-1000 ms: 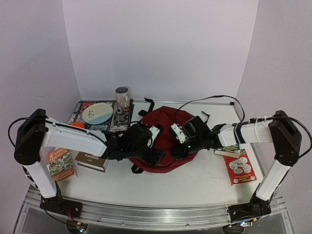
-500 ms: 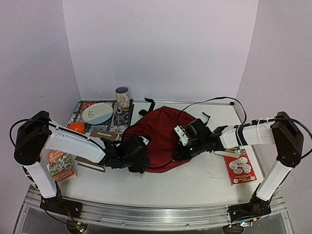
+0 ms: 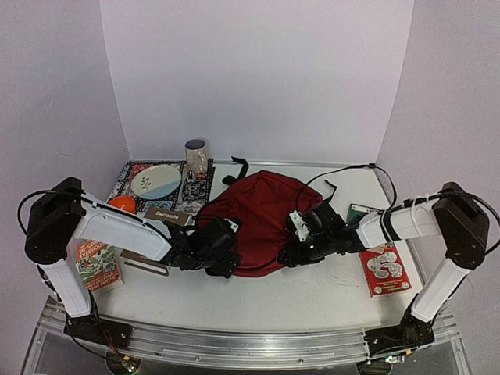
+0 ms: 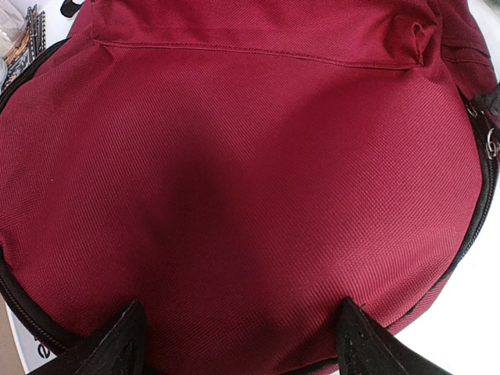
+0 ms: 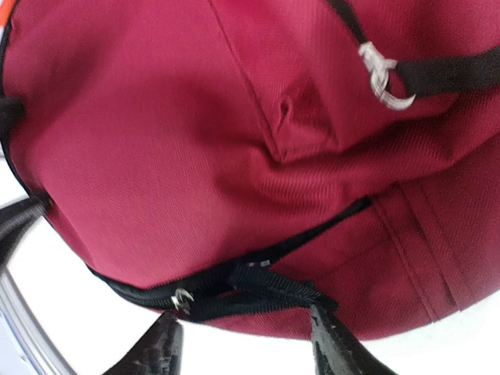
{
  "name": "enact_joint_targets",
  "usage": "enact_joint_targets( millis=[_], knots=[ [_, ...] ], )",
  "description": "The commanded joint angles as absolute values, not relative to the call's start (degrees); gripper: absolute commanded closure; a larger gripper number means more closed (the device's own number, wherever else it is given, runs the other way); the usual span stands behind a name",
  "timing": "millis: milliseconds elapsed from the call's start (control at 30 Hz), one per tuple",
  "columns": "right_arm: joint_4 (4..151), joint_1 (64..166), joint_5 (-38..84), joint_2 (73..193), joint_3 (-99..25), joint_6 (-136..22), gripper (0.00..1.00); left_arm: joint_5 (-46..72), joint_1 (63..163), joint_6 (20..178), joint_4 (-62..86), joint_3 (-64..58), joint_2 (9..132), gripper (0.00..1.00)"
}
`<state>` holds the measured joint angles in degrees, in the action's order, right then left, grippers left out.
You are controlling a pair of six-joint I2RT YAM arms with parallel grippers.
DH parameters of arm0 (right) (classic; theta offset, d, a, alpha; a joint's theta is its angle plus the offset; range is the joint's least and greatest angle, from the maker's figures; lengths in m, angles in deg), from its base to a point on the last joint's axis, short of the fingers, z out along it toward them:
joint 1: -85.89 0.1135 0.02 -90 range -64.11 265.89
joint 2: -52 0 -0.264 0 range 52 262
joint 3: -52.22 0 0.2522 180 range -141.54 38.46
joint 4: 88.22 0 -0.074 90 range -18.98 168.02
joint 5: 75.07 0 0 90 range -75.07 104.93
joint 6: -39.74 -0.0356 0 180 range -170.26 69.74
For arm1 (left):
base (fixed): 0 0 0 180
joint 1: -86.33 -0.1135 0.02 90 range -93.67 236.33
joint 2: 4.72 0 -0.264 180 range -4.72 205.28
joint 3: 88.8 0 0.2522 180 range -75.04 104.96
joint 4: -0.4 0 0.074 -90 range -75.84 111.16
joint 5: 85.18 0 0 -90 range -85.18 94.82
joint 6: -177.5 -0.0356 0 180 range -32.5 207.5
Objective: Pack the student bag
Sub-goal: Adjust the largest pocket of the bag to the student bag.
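Note:
The student bag, dark red with black zips, lies flat in the middle of the table and fills both wrist views. My left gripper sits at the bag's near-left rim. It is open, with its fingers wide apart over the flat red fabric. My right gripper is open at the near-right rim. A black zip strap and a metal zip pull lie loose just beyond its fingertips.
At the back left, a patterned mat carries a plate and a mug. An orange ball and books lie at left. A red book and another book lie at right.
My right gripper has opened from shut and drawn back towards the near edge. The bag's top has dropped flat. My left gripper has sunk to the bag's near rim.

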<state>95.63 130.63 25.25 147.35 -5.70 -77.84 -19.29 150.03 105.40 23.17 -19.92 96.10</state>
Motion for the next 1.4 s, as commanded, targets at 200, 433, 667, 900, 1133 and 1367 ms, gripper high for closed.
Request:
enact_joint_targets(
  millis=[200, 433, 667, 900, 1133, 1367],
  knots=[
    [98.7, 129.0, 23.8, 148.2, -5.4, -80.3, 0.34, -17.6, 149.7, 106.6, 21.5, -19.8, 95.5, 0.16],
    [98.8, 128.8, 28.3, 149.7, -5.5, -79.1, 0.29, -17.0, 149.7, 106.5, 21.0, -19.9, 95.5, 0.16],
    [99.2, 129.9, 36.2, 148.9, -5.5, -78.5, 0.33, -16.4, 149.7, 106.7, 20.6, -19.6, 95.5, 0.16],
    [99.2, 132.8, 39.4, 146.9, -7.9, -79.1, 0.45, -16.3, 149.7, 106.8, 20.1, -19.6, 95.7, 0.16],
    [98.9, 135.5, 43.1, 146.9, -12.2, -78.3, 0.48, -18.3, 149.7, 106.7, 19.8, -20.7, 94.9, 0.16],
    [93.6, 136.1, 30.1, 143.6, -12.5, -76.7, 0.48, -18.9, 149.7, 106.9, 18.7, -22.0, 92.8, 0.17]
  ],
)
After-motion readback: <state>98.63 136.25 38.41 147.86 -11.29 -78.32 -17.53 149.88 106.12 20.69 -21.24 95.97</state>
